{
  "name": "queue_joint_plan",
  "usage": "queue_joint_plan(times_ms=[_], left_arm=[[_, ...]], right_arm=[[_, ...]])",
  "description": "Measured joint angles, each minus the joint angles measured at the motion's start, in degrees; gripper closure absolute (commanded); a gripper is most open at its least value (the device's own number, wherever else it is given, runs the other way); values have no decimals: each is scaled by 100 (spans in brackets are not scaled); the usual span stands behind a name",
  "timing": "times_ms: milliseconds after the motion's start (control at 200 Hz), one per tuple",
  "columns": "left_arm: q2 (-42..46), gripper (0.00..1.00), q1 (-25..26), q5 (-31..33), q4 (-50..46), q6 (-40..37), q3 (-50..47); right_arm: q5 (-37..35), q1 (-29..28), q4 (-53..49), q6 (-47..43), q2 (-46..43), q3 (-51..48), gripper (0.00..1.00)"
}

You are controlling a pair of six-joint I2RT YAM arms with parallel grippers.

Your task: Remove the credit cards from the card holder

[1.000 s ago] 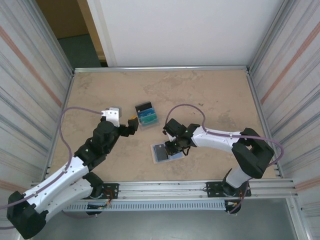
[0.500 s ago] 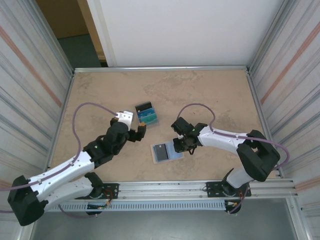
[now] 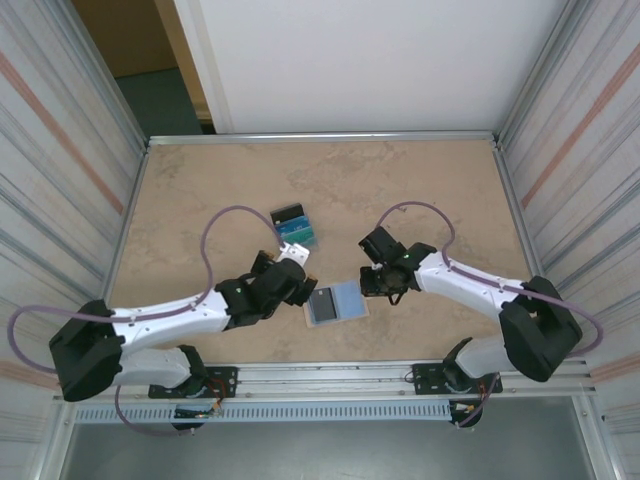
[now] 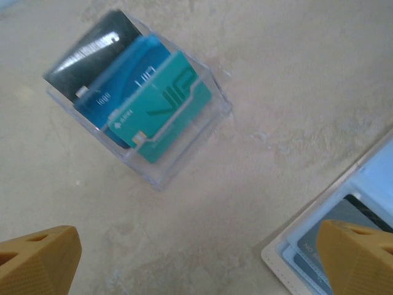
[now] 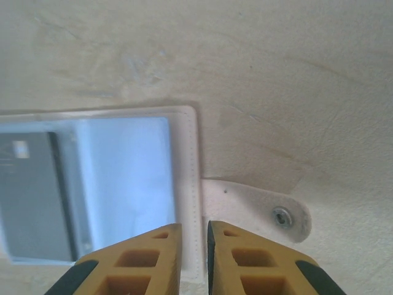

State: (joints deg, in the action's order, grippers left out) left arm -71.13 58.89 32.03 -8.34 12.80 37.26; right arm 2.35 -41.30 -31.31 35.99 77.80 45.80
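Observation:
The beige card holder (image 3: 352,298) lies open on the table, pale blue inner faces up, with a dark credit card (image 3: 322,304) in its left half. In the right wrist view the same dark card (image 5: 37,196) shows beside the holder's beige rim (image 5: 195,160) and snap tab (image 5: 270,212). My right gripper (image 5: 192,230) is nearly shut above that rim, with nothing between its fingers. Wide open, my left gripper (image 4: 202,264) hovers over bare table just left of the holder's corner (image 4: 362,203). In the top view it is the left gripper (image 3: 305,283) beside the holder, facing the right gripper (image 3: 378,288).
A clear plastic stand (image 3: 295,228) behind the holder carries black, blue and teal cards (image 4: 135,117). Metal walls ring the table, and a rail (image 3: 330,375) runs along the near edge. Purple cables loop over both arms.
My left arm has swung down and rightward, from beside the clear stand to the holder's left edge. The right gripper has slid right, off the holder's middle to its right rim.

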Motion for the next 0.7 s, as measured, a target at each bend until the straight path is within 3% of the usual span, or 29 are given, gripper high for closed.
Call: queue_joint_plan(times_ms=[356,702], left_arm=[[-702,1,0,-542,219,579,-28],[-1237,1,0,-723,201,844,-31]], right_arm=[[1419,197,1027,286,-129,-201,72],[2031,195,1674,417,448,-385,72]])
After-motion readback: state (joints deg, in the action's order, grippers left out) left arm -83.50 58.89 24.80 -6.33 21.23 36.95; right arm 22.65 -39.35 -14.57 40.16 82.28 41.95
